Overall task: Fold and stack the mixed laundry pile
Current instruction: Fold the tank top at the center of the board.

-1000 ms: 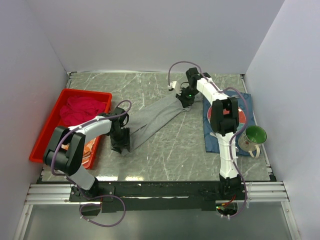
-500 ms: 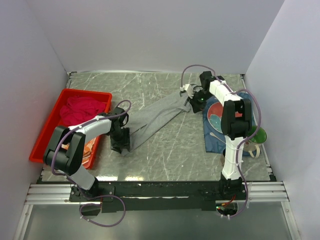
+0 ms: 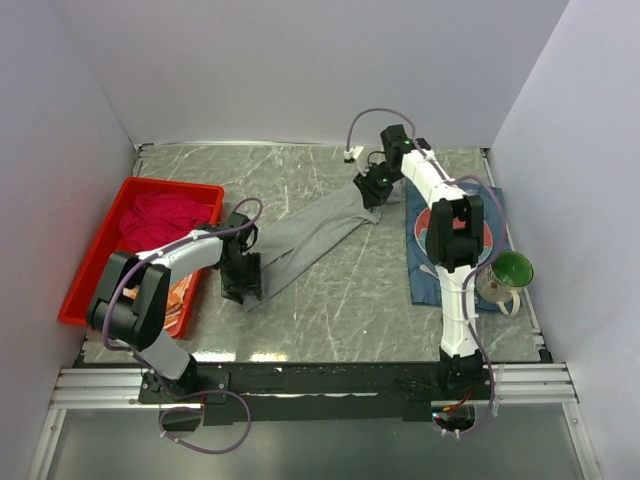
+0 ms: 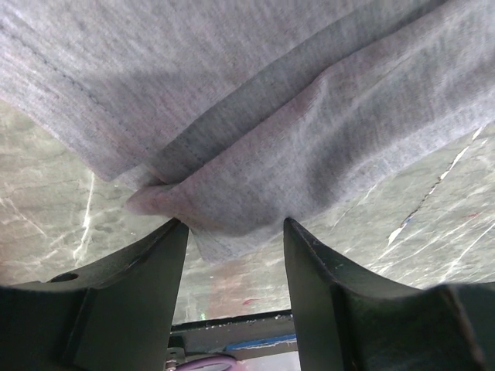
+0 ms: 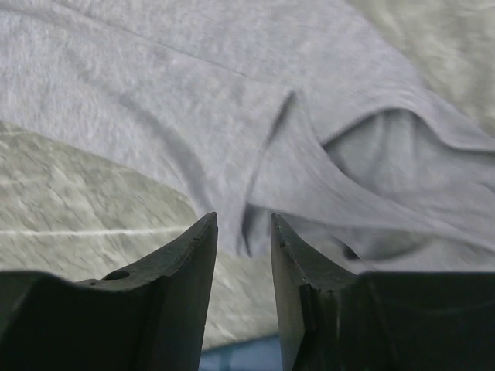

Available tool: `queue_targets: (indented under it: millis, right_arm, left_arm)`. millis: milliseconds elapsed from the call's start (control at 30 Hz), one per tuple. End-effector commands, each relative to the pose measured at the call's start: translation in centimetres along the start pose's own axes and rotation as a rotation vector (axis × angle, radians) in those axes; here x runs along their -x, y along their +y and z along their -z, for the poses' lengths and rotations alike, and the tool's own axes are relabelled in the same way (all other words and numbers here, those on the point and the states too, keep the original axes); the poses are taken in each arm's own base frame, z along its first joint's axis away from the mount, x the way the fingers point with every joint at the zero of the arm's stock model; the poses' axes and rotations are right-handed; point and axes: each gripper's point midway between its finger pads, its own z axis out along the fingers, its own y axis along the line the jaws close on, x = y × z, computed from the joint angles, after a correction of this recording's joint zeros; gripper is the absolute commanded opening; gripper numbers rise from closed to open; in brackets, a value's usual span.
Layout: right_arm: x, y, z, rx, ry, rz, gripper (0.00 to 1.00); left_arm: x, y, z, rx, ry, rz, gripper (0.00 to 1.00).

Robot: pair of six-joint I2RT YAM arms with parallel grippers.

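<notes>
A grey marbled table fills the floor of a white-walled enclosure. Across its middle the long grey garment lies in a diagonal band, running from near left to far right. I judge it is drawn out flat so that a clean fold can be made, which would explain an arm at each end of it.

The left end effector sits low at the near-left end. Its jaws are spread wide, and the garment's folded corner lies just ahead of the tips and reaches into the gap. The cloth is not pinched.

The right end effector is at the far-right end. Its jaws stand a narrow way apart, with a wrinkled hem right at the tips. That end is bunched and looks slack, so it seems to rest on the table rather than being held.

The crimson-magenta shirt and the small orange-and-white patterned cloth lie in the red tray at the left, well apart from both end effectors and apparently waiting their turn. A dark blue placemat and a green mug sit off to the right.
</notes>
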Motion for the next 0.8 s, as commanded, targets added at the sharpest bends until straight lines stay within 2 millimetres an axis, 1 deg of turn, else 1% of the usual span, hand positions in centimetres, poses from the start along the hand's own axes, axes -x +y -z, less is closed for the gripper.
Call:
queue_targets:
  millis: [0, 133, 233, 267, 333, 367, 433, 467, 533, 633, 667, 767]
  right_arm:
    - [0.1, 0.2, -1.6, -0.009, 0.036, -0.026, 0.42]
    - [-0.3, -0.1, -2.4, -0.032, 0.061, -0.035, 0.42]
    - [-0.9, -0.3, -3.1, -0.037, 0.082, -0.043, 0.40]
    - [-1.0, -0.3, -3.3, -0.037, 0.088, -0.048, 0.35]
    - [-1.5, -0.1, -3.5, -0.034, 0.101, -0.049, 0.30]
    - [-1.5, -0.1, -3.5, -0.034, 0.102, -0.048, 0.23]
    - [-1.7, 0.0, -3.6, -0.032, 0.104, -0.047, 0.15]
    - [-1.7, 0.2, -3.5, -0.027, 0.102, -0.044, 0.07]
    - [-1.6, 0.3, -3.0, -0.027, 0.096, -0.044, 0.01]
    - [-1.9, 0.4, -2.4, -0.029, 0.087, -0.054, 0.00]
    - [-1.7, 0.3, -1.4, -0.038, 0.078, -0.051, 0.00]
    - [-2.3, 0.4, 0.1, -0.051, 0.069, -0.063, 0.00]
  left_arm:
    - [1.5, -1.0, 0.5, -0.043, -0.050, -0.015, 0.58]
    - [1.4, -0.9, 0.3, -0.040, -0.045, -0.022, 0.58]
    - [1.3, -0.9, 0.1, -0.040, -0.041, -0.024, 0.59]
    - [1.3, -0.9, 0.1, -0.040, -0.042, -0.021, 0.58]
    - [1.3, -0.8, 0.0, -0.040, -0.042, -0.018, 0.58]
    - [1.2, -0.8, -0.1, -0.038, -0.039, -0.016, 0.58]
    - [1.1, -0.8, -0.3, -0.039, -0.033, -0.013, 0.58]
    - [1.0, -0.7, -0.4, -0.035, -0.032, -0.012, 0.57]
    - [0.9, -0.6, -0.6, -0.031, -0.029, -0.008, 0.57]
    - [0.8, -0.1, -0.7, -0.010, -0.024, 0.001, 0.52]
    - [0.8, 0.0, -0.7, -0.005, -0.023, 0.003, 0.49]
    - [0.8, 0.2, -0.6, -0.003, -0.025, 0.017, 0.47]
